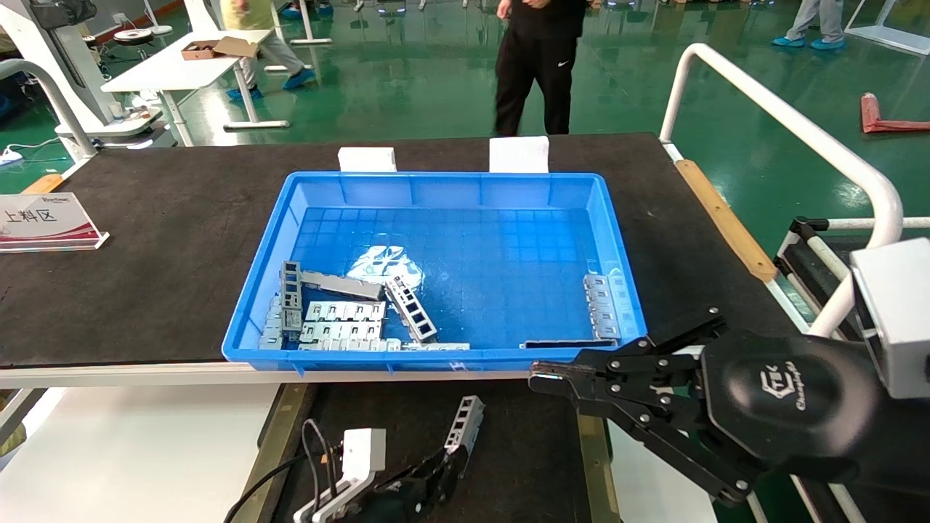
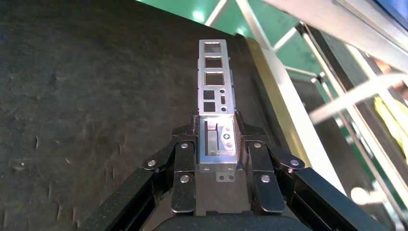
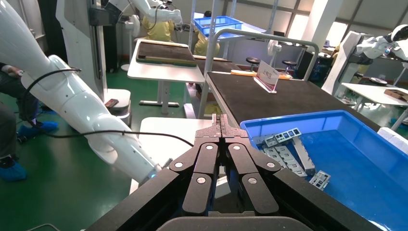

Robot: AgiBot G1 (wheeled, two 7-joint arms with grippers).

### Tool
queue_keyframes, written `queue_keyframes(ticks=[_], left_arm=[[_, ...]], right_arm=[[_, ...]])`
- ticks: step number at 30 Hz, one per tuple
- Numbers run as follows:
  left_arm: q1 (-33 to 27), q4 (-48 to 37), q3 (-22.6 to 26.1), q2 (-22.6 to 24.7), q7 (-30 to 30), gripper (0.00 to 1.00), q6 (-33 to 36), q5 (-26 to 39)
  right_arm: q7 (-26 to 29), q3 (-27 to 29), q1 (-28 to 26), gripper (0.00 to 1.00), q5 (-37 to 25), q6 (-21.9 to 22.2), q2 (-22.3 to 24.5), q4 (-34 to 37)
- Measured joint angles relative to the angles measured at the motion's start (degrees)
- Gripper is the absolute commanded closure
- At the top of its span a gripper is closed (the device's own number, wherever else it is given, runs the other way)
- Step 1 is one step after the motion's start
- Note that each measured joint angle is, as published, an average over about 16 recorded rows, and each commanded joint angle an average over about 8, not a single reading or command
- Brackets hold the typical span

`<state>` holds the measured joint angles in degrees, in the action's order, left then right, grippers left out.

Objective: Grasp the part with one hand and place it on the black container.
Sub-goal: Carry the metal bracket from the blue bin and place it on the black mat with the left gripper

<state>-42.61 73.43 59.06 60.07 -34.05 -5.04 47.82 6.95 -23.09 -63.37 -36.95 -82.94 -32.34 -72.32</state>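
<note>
So the left gripper (image 1: 445, 459) was down low over the black container (image 1: 523, 450), just on the robot's side of the blue bin (image 1: 450, 200), with its jaws clamped on the part (image 1: 465, 425). The wrist view showed it better: the left gripper (image 2: 217, 144) pinched one end of the part (image 2: 215, 79) from both sides, and the rest of the bar stuck out past the fingertips, window cut-outs facing the camera. The bar sat above the container's dark textured floor (image 2: 86, 96), pointing roughly toward the bin. Couldn't tell whether its far end was touching the floor or just hanging over it.

The right gripper (image 1: 548, 379) hovered beside the bin's near corner, jaws pressed together with nothing between them; same story in its own wrist view (image 3: 221, 126).

A bunch more metal parts (image 1: 341, 319) lay piled in the bin's near-left corner, plus a couple (image 1: 603, 305) against its right wall. The bin sat on the black-matted table (image 1: 160, 225).
</note>
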Motion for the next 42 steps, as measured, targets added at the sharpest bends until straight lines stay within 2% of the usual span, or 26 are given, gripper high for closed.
queue_keyframes(ticks=[15, 21, 28, 29, 30, 35, 37, 42], left_arm=[[-5.72, -3.7, 10.29, 6.1, 1.18, 1.0, -14.86, -13.04], [-6.95, -4.46, 12.42, 7.29, 2.51, 1.0, -17.64, -16.4], [-7.11, -5.34, 13.29, 8.01, 3.15, 0.98, -18.56, -17.32], [-7.05, -5.46, 13.31, 8.07, 3.17, 0.93, -18.57, -17.25], [-6.97, -5.58, 13.32, 8.14, 3.17, 0.81, -18.56, -17.15], [-6.43, -6.18, 13.19, 8.43, 2.97, 0.18, -18.34, -16.48], [-6.21, -6.38, 13.1, 8.54, 2.84, 0.0, -18.23, -16.22], [-5.75, -6.66, 12.88, 8.74, 2.54, 0.0, -17.98, -15.7]], right_arm=[[0.0, 0.0, 0.0, 1.0, 0.0, 0.0, 0.0, 0.0], [0.0, -0.01, 0.0, 1.0, 0.0, 0.0, 0.0, 0.0], [0.0, -0.01, 0.0, 0.99, 0.0, 0.0, 0.0, 0.0], [0.0, -0.01, 0.0, 0.95, 0.01, 0.0, 0.0, 0.0], [0.0, -0.01, 0.0, 0.85, 0.01, 0.0, 0.0, 0.0], [0.0, -0.01, 0.0, 0.23, 0.01, 0.0, 0.0, 0.0], [0.0, -0.01, 0.0, 0.02, 0.01, 0.0, 0.0, 0.0], [-0.01, -0.01, 0.0, 0.0, 0.01, 0.0, 0.0, 0.0]])
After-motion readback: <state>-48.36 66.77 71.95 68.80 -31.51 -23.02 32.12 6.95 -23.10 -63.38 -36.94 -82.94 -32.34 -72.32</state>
